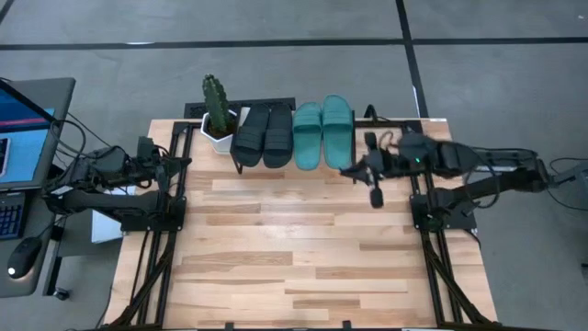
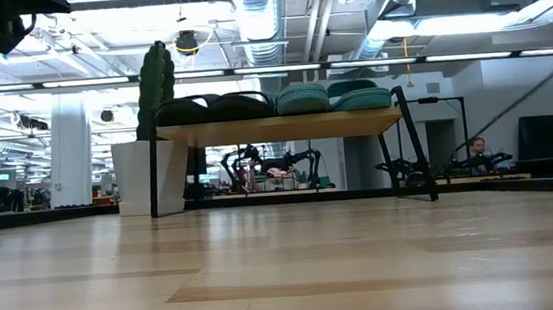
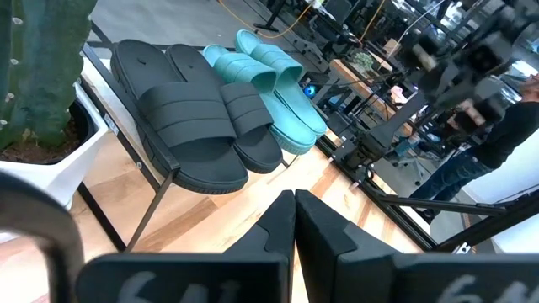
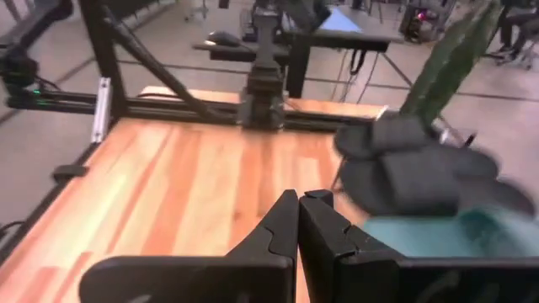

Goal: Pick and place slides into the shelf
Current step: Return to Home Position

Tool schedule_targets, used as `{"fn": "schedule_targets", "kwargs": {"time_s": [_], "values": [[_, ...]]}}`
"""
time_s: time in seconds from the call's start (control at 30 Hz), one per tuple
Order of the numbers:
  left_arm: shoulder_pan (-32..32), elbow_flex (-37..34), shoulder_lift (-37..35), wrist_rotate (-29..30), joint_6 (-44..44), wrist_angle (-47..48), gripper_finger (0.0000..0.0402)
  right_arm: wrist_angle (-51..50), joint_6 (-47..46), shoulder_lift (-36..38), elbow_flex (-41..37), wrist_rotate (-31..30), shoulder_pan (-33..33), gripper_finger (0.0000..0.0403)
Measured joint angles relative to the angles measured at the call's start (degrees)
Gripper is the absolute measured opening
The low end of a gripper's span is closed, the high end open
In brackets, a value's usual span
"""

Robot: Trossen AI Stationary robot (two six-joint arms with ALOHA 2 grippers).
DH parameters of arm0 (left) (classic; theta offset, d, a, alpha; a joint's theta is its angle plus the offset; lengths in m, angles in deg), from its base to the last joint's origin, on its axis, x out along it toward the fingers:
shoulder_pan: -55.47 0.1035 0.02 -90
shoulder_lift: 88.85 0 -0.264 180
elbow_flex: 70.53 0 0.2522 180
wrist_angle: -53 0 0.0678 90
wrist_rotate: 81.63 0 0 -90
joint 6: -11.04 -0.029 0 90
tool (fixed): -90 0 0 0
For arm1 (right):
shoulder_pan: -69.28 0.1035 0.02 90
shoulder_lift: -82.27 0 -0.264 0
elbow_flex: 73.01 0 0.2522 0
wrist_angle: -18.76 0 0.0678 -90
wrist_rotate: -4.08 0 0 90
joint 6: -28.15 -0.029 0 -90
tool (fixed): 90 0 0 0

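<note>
The wood-plank tabletop [image 1: 294, 248] in front of the shelf [image 2: 284, 128] carries no slides. The left gripper [image 1: 177, 164] is held beside the shelf's left end, on the tabletop side and apart from the frame. Its fingers [image 3: 269, 223] are pressed together with nothing between them. The right gripper [image 1: 349, 170] is held just in front of the shelf's right end. Its fingers [image 4: 282, 219] are likewise pressed together and nothing is pinched.

All 4 slides are seated on the shelf in 1 row, side by side and touching. The 2 black slides [image 1: 250, 138] occupy the left half. The 2 teal slides [image 1: 323, 133] occupy the right half.

A cactus [image 1: 215, 99] in a white pot [image 1: 220, 138] is placed against the shelf's left end, just beside the outer black slide. A person [image 3: 505, 126] is seen in the room beyond the shelf.
</note>
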Motion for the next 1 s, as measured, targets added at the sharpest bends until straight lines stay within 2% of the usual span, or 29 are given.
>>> {"fn": "schedule_targets", "kwargs": {"time_s": [0.23, 0.47, 0.63, 0.83, 0.93, 1.0], "values": [[0.0, 0.0, 0.0, 0.0, 0.0, 0.0, 0.0, 13.4, -5.4, 14.8, -22.9, -0.1, 4.5, 0.0], [0.0, 0.0, 0.0, 0.0, 0.0, 0.0, 0.0, 23.9, -5.8, 25.7, -39.5, 0.3, 6.7, 0.0], [0.0, 0.0, 0.0, 0.0, 0.0, 0.0, 0.0, 33.6, -5.9, 30.7, -51.0, 0.6, 7.1, 0.0], [0.0, 0.0, 0.0, 0.0, 0.0, 0.0, 0.0, 43.0, -7.3, 35.2, -60.1, -0.1, 5.6, 0.0], [0.0, 0.0, 0.0, 0.0, -0.2, 0.0, 0.0, 43.0, -7.5, 36.2, -62.3, -0.2, 5.3, 0.0], [0.0, 0.0, 0.0, 0.9, -3.3, 0.0, 0.0, 40.7, -7.5, 36.3, -62.3, -0.4, 5.0, 0.0]]}}
